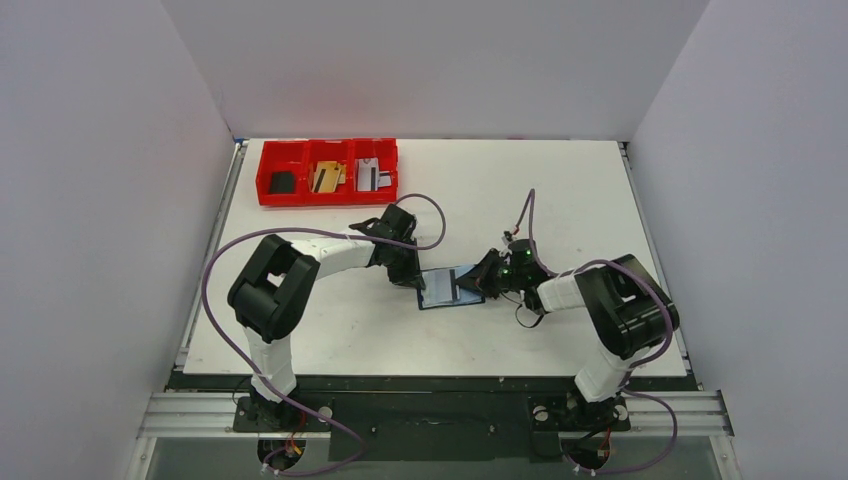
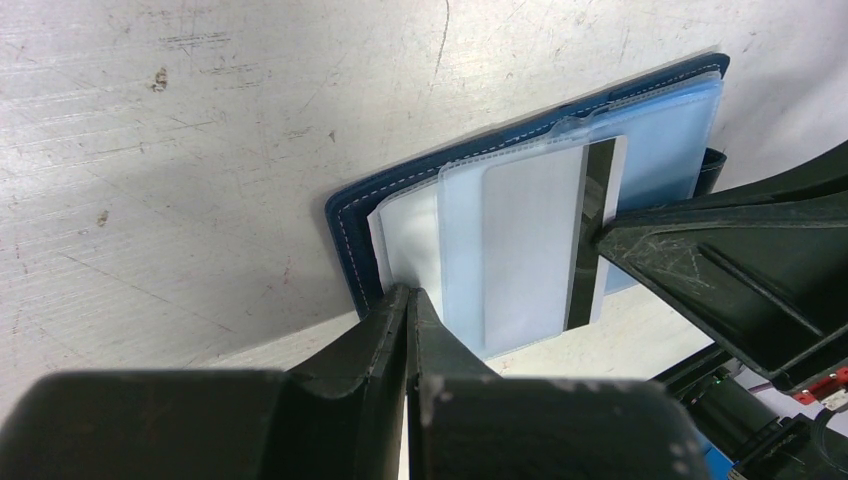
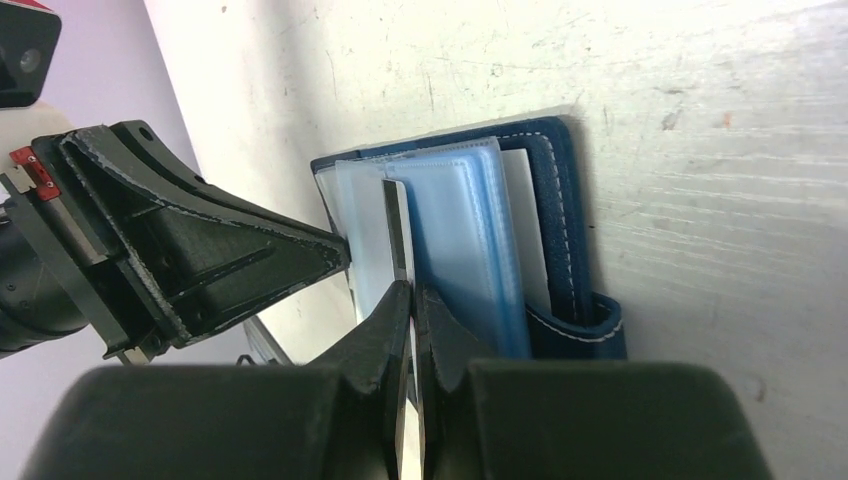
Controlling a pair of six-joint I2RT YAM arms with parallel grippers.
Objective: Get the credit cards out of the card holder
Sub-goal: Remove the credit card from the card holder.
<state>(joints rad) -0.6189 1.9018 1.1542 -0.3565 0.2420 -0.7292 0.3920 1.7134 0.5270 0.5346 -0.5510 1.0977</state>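
Observation:
The card holder [image 1: 445, 290], a navy bifold, lies open mid-table with its clear sleeves fanned out [image 2: 350, 215] [image 3: 560, 200]. A pale silvery credit card [image 2: 530, 240] with a black stripe sits partly in one sleeve. My right gripper [image 3: 412, 290] [image 1: 482, 283] is shut on that card's edge, which shows as a thin strip [image 3: 397, 225] between the jaws. My left gripper [image 2: 410, 295] [image 1: 410, 278] is shut, its tips pressed on the holder's opposite edge, on a white inner sleeve. The two grippers face each other across the holder.
A red three-compartment tray [image 1: 328, 198] stands at the back left, holding a black card [image 1: 283, 182], a gold card [image 1: 325, 177] and a grey card [image 1: 371, 177]. White walls enclose the table on three sides.

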